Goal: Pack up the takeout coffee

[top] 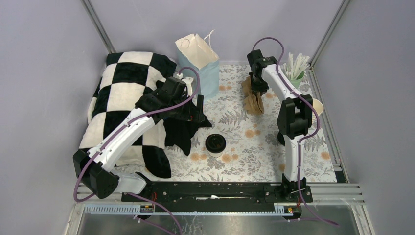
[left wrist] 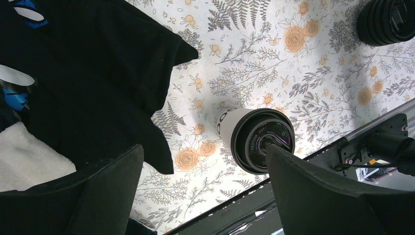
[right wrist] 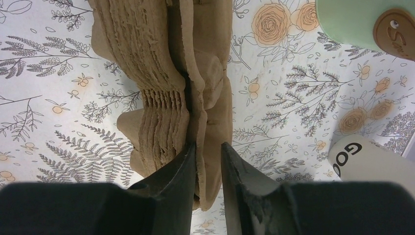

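The takeout coffee (top: pixel 215 143) is a white cup with a black lid, standing on the floral tablecloth in the middle. In the left wrist view, the coffee (left wrist: pixel 262 139) sits beside my right finger, not between the jaws. My left gripper (top: pixel 198 113) hovers over a black cloth, up and left of the cup; the left gripper (left wrist: pixel 204 149) is open wide and empty. My right gripper (top: pixel 257 92) is at the back, part open around one brown pulp cup carrier (right wrist: pixel 208 98) at the edge of a stack of carriers (top: pixel 253 102).
A pale blue and white paper bag (top: pixel 199 66) stands open at the back centre. A green cup of stirrers (top: pixel 296 68) and a stack of paper cups (top: pixel 317 108) stand at the right. A checkered blanket (top: pixel 122 103) and the black cloth (top: pixel 183 129) fill the left.
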Motion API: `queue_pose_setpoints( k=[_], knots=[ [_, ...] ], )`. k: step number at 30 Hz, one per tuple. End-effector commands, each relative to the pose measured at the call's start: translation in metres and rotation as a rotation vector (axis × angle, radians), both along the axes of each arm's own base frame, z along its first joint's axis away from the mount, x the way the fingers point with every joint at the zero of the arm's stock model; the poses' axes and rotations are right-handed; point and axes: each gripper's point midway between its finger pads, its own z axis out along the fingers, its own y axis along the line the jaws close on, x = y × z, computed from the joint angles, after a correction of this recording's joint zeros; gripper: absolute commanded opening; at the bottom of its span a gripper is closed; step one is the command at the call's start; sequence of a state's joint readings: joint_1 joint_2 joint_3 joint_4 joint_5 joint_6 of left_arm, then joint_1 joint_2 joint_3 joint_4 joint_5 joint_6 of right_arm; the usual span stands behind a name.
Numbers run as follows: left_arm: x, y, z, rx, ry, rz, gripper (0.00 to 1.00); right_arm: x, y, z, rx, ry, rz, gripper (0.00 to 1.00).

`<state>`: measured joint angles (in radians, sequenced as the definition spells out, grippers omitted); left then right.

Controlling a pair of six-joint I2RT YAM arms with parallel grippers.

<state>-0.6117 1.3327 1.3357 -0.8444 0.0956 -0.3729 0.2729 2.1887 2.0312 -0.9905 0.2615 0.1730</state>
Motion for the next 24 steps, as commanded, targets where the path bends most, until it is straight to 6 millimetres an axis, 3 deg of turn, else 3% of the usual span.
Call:
queue_pose_setpoints(
  k=[1,8,10,11,12,17,20,24],
  knots=[
    [0.008,-0.010,0.022,-0.047,-0.065,-0.021,0.99,-0.011,-0.006,-0.009,-0.032,0.056,-0.008,0.32],
    [0.008,-0.010,0.022,-0.047,-0.065,-0.021,0.99,-0.012,0.011,-0.025,0.015,0.070,0.013,0.21],
    [0.008,-0.010,0.022,-0.048,-0.064,-0.022,0.99,-0.011,0.016,-0.024,-0.011,0.060,0.029,0.12],
    [0.008,-0.010,0.022,-0.048,-0.064,-0.021,0.99,-0.010,0.016,-0.022,-0.032,0.055,0.028,0.02],
    [0.008,-0.010,0.022,-0.048,-0.064,-0.021,0.99,-0.010,0.018,-0.021,-0.053,0.050,0.031,0.00],
    [0.008,-0.011,0.022,-0.053,-0.064,-0.022,0.99,-0.010,0.023,-0.006,-0.268,-0.024,0.047,0.00],
    [0.008,-0.010,0.021,-0.049,-0.062,-0.020,0.99,-0.013,0.036,0.002,-0.418,-0.061,0.088,0.00],
    [0.008,-0.011,0.022,-0.054,-0.064,-0.020,0.99,-0.019,0.051,-0.003,-0.580,-0.054,0.140,0.00]
  ],
)
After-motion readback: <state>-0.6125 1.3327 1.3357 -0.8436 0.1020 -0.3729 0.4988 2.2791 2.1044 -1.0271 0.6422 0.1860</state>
